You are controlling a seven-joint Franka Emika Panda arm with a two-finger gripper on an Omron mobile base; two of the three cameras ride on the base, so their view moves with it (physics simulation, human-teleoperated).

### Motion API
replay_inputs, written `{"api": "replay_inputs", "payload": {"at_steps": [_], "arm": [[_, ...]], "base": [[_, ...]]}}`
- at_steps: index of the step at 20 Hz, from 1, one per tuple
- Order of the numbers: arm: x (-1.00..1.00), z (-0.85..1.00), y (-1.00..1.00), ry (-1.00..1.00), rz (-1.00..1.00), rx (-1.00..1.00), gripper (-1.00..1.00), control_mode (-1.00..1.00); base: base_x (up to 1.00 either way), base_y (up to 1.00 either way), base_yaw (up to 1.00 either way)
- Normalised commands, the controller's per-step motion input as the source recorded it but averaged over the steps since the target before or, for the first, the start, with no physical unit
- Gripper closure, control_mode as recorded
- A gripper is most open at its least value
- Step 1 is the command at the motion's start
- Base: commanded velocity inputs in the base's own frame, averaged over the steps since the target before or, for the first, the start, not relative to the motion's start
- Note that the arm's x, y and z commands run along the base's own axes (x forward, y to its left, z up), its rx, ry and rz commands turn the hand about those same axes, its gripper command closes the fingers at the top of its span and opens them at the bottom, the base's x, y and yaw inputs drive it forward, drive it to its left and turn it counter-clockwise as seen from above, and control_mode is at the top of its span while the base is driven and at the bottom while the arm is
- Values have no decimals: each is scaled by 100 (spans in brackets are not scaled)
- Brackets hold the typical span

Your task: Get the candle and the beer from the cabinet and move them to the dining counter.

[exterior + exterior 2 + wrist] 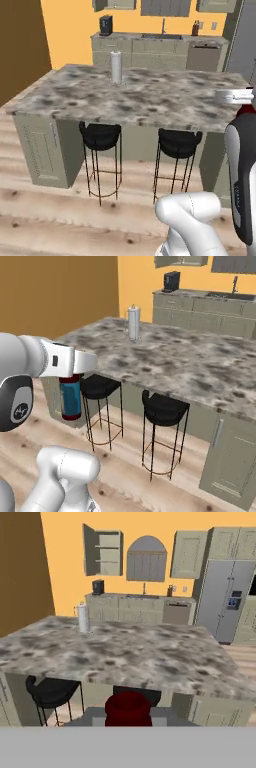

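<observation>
At the left edge of the right base frame, the gripper (71,375) hangs short of the dining counter (200,366), shut tight on the beer (70,398).

The bottle hangs upright below the hand, its neck clamped between the jaws, so it can probably be set straight down on its base; in the hand frame its red cap (128,708) sits at bottom centre, facing the marble top (130,652). It is above the floor beside the left stool (100,387), not yet over the top. A paper-towel roll (133,322) stands near the far left of the counter, well apart from the arm's side. In the upper left of the hand frame the cabinet (103,553) stands open, shelves looking bare; I cannot make out the candle anywhere.
</observation>
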Motion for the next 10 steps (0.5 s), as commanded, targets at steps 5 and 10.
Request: {"api": "replay_inputs", "payload": {"at_steps": [5, 10], "arm": [[0, 0, 0, 0, 0, 0, 100, 100], [0, 0, 0, 0, 0, 0, 100, 100]], "base": [[100, 100, -52], [100, 100, -51]]}}
